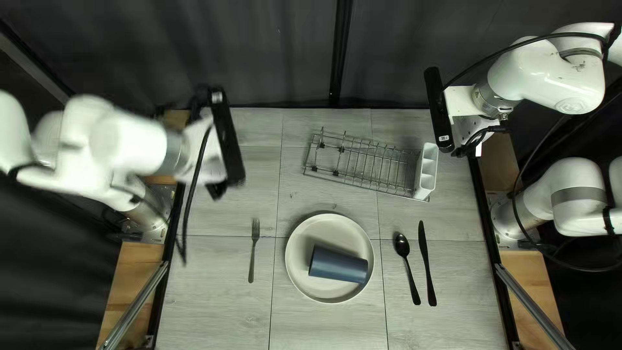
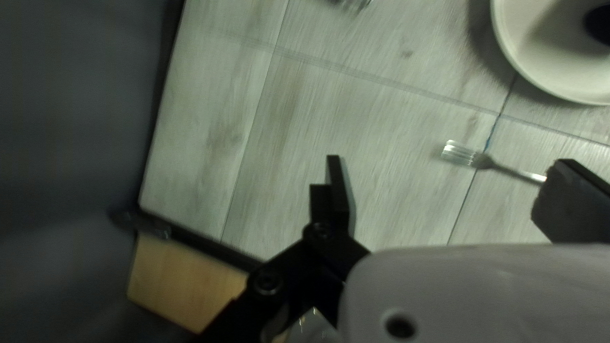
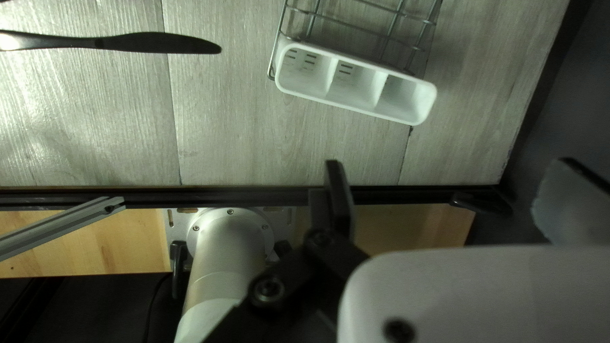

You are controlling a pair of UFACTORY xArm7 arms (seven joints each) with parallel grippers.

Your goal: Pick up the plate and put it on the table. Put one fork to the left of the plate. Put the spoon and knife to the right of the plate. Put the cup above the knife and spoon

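In the top left view my left gripper (image 1: 219, 188) is over the table's far left, and my right gripper (image 1: 463, 152) is over the far right. The plate (image 1: 304, 243) lies mid-table, the blue cup (image 1: 338, 264) on its side upon it. A fork (image 1: 253, 251) rests left of the plate. To its right are the spoon (image 1: 408, 267) and, further right, the knife (image 1: 426, 262). In the left wrist view the left gripper (image 2: 451, 190) stands open, the fork (image 2: 486, 161) beyond its fingers. The right gripper (image 3: 448, 190) is open and empty in its wrist view.
A wire dish rack (image 1: 363, 165) with a white three-compartment holder (image 1: 426, 170) stands on the table's far half, between the two arms. A dark curtain hangs behind the table, and metal rails run along its left and right sides.
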